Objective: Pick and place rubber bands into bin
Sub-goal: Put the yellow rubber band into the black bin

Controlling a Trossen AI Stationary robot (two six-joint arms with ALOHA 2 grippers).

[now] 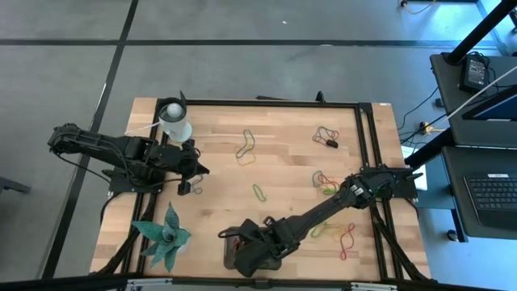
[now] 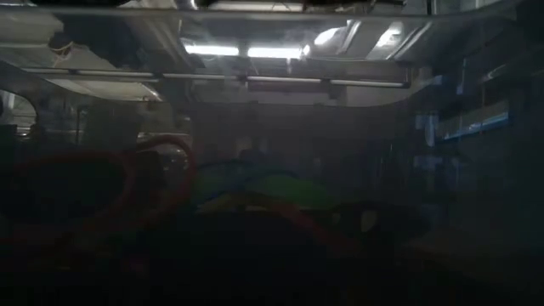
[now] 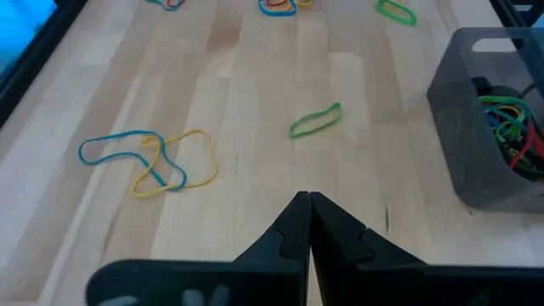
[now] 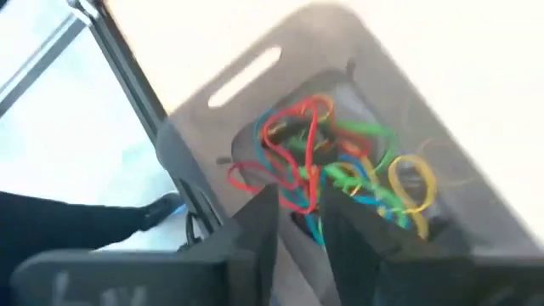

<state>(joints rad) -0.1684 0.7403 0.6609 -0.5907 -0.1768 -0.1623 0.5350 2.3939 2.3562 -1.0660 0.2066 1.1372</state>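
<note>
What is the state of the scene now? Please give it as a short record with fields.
bin: grey bin at the table's near edge, a tangle of rubber bands inside
right gripper: right gripper over the bin, jaws a little apart, a red band by the fingertips
left gripper: left gripper shut, waiting near the white cup
loose bands: green band and others on the wooden table

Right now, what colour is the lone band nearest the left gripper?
Green rubber band, clearest in the left wrist view.
</note>
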